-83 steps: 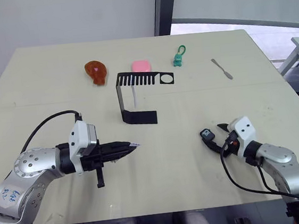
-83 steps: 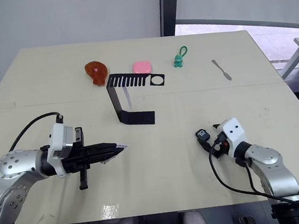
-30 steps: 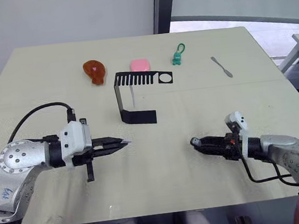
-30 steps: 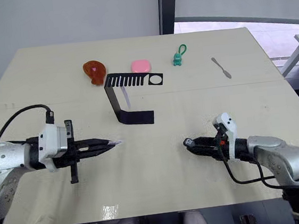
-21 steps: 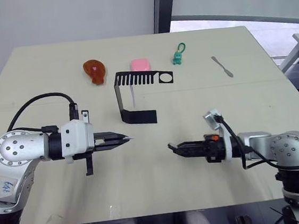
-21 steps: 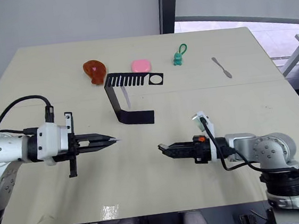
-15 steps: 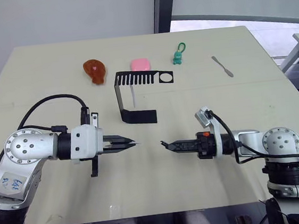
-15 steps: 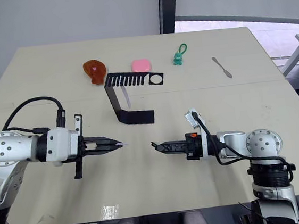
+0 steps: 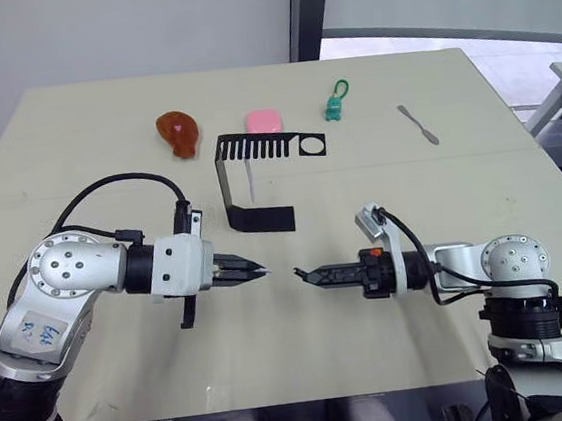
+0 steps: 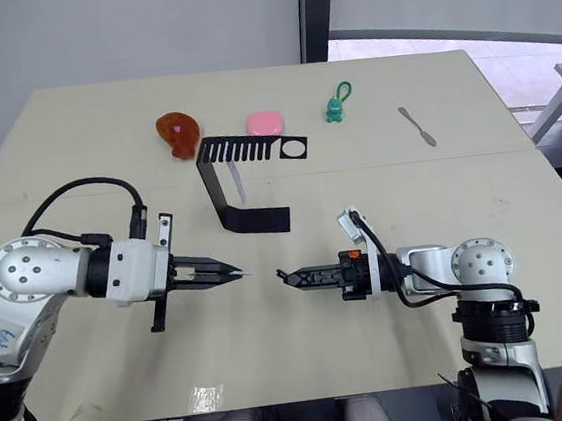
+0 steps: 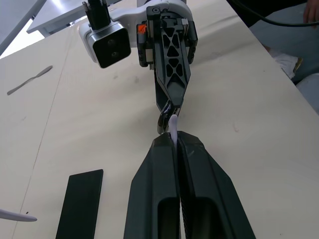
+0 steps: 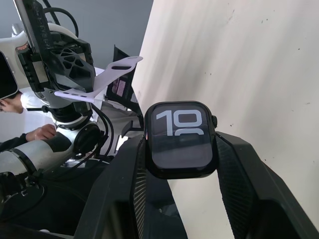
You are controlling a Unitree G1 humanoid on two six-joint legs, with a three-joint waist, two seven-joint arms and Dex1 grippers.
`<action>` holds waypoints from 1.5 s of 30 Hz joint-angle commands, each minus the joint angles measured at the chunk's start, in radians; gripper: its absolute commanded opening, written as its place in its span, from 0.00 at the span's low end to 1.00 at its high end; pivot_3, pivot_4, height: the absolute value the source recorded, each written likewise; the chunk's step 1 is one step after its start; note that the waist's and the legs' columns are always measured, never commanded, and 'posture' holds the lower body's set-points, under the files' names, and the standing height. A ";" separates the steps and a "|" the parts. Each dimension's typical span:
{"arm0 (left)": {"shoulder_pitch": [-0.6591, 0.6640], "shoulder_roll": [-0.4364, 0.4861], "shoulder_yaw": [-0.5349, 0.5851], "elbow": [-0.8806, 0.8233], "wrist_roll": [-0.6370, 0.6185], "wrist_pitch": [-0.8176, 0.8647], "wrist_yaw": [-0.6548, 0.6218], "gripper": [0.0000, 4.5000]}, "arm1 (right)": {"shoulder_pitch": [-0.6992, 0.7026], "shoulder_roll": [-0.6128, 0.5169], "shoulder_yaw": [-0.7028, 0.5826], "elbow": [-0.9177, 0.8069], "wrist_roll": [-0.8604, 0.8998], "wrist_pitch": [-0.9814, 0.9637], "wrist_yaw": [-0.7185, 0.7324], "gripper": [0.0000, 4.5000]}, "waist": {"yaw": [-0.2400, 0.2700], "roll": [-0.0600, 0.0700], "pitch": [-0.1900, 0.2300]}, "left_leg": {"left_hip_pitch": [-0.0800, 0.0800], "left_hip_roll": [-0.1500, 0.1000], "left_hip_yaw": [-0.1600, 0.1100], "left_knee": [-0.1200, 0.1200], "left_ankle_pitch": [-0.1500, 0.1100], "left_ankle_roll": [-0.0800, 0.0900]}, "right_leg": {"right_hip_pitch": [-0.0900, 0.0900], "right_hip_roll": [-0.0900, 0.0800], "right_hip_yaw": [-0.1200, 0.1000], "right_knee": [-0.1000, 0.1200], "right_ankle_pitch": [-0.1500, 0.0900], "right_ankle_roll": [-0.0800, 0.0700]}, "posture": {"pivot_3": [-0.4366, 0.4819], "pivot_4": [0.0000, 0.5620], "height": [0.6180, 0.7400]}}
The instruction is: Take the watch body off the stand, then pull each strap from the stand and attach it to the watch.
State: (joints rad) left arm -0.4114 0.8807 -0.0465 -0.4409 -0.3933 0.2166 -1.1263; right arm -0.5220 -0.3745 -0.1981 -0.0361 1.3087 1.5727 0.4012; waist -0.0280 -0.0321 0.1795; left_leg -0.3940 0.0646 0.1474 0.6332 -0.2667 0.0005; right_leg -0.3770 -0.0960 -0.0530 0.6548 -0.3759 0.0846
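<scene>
The watch body (image 12: 180, 139) is off the stand (image 9: 249, 177) and sits clamped between the two fingers of the right claw (image 9: 302, 273), its dark screen with pale digits facing the right wrist camera. The left claw (image 9: 259, 270) is pressed closed on one strap (image 11: 173, 128), a thin pale-lavender band whose tip pokes out just past the fingertips (in the right wrist view it shows broadside, with its row of small holes).

Both claws hang over the counter (image 9: 306, 349) in front of the stand's flat base, tips pointed at each other and near but still apart. In the left wrist view the strap's end appears to sit just at the tip of the right claw, though I cannot tell whether strap and watch touch yet.

So the first step looks done, and one strap has been pulled free; joining it to the watch seems to be the step in hand. A second pale strap (image 9: 252, 181) hangs under the comb-slotted top of the stand, so by my reckoning it is left to pull and attach.

Behind the stand lie an orange-brown object (image 9: 178, 134), a pink piece (image 9: 265, 122), a green keychain figure (image 9: 335, 104) and a grey spatula (image 9: 417, 127), all untouched.
</scene>
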 commanded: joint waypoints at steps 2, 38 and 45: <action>-0.019 -0.015 -0.030 0.009 0.045 -0.005 0.013 0.00 | -0.012 0.014 -0.008 -0.014 0.028 0.004 -0.010 0.34 | -0.002 0.000 0.000 | 0.000 0.000 0.000 0.000 0.000 0.000 | 0.000 0.000 0.000 0.000 0.000 0.000 | 0.48 0.27 1.00; -0.036 -0.094 -0.076 0.037 0.112 -0.015 0.024 0.00 | 0.013 0.007 0.010 -0.050 0.005 -0.032 0.010 0.34 | -0.001 0.000 0.000 | 0.000 0.000 0.000 0.000 0.000 0.000 | 0.000 0.000 0.000 0.000 0.000 0.000 | 0.48 0.27 1.00; -0.032 -0.096 -0.083 0.043 0.131 -0.024 0.029 0.00 | 0.022 0.008 0.017 -0.064 0.010 -0.040 0.014 0.34 | -0.001 0.000 0.000 | 0.000 0.000 0.000 0.000 0.000 0.000 | 0.000 0.000 0.000 0.000 0.000 0.000 | 0.48 0.27 1.00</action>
State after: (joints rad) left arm -0.4448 0.7895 -0.1358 -0.3806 -0.2667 0.2069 -1.1057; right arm -0.5019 -0.3618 -0.1719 -0.0603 1.3005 1.5468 0.3966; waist -0.0293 -0.0318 0.1797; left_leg -0.3943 0.0649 0.1474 0.6329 -0.2667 0.0006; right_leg -0.3772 -0.0960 -0.0530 0.6543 -0.3759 0.0846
